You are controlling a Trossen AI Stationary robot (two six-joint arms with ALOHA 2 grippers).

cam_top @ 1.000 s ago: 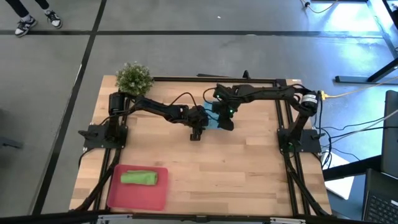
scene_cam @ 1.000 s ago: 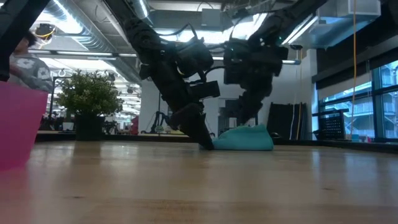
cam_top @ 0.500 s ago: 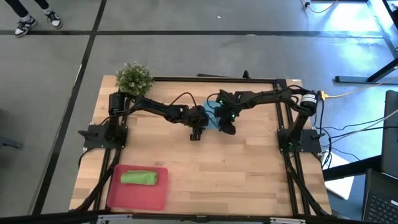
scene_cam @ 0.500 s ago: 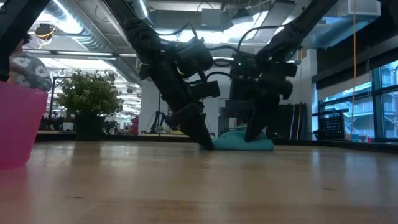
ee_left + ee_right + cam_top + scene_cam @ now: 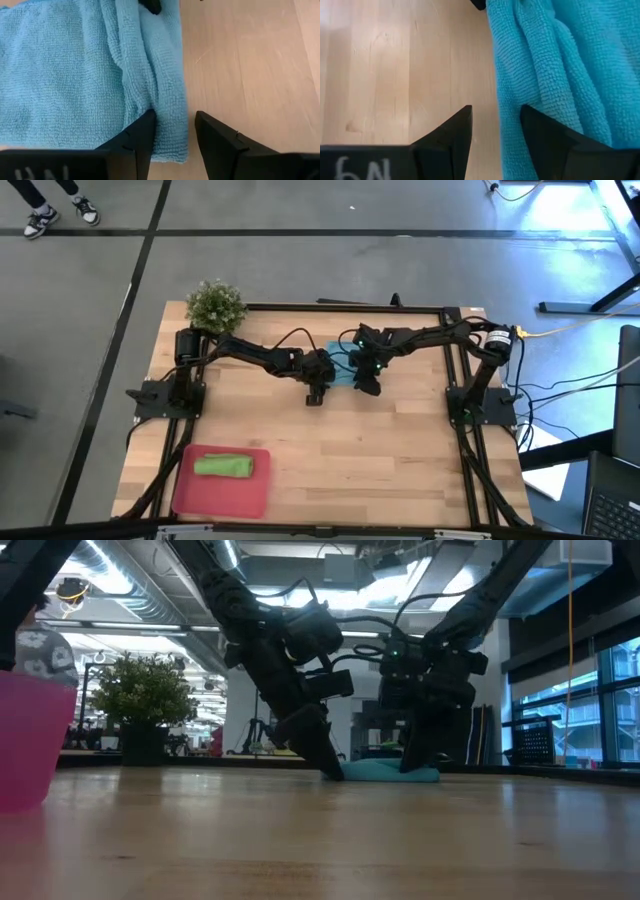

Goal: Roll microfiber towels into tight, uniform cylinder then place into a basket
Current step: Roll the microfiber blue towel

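The light blue towel (image 5: 343,363) lies rumpled on the table's middle, toward the far side. My left gripper (image 5: 316,387) stands fingers down at the towel's near left corner, open, astride its near edge (image 5: 172,125). My right gripper (image 5: 366,382) stands fingers down at the near right end, open, astride the same edge (image 5: 502,110). In the low view the left gripper (image 5: 330,770) and the right gripper (image 5: 420,762) both reach down to the towel (image 5: 385,772). The lime green towel (image 5: 223,466) lies rolled in the red tray (image 5: 255,495). My left gripper comes from above, slanting. One fingertip (image 5: 142,132) rests on the towel where a fold (image 5: 145,102) runs into it. The other fingertip (image 5: 215,140) stands on bare wood just past the near edge, and the strip between them lies flat on the table. My right gripper points down. One fingertip (image 5: 540,130) rests on the towel close to its near edge (image 5: 507,140). The other fingertip (image 5: 455,132) stands on bare wood beside that edge. The towel lies on the table.
A small green plant (image 5: 214,305) stands at the far left corner. The red tray sits at the near left corner and shows at the low view's left edge (image 5: 25,745). Bare wood lies between the towel and the near edge. A person shows far behind (image 5: 45,650).
My right gripper has come down and a little toward the near edge, onto the blue towel's right end. That end, raised in a hump before, now lies flatter on the table.
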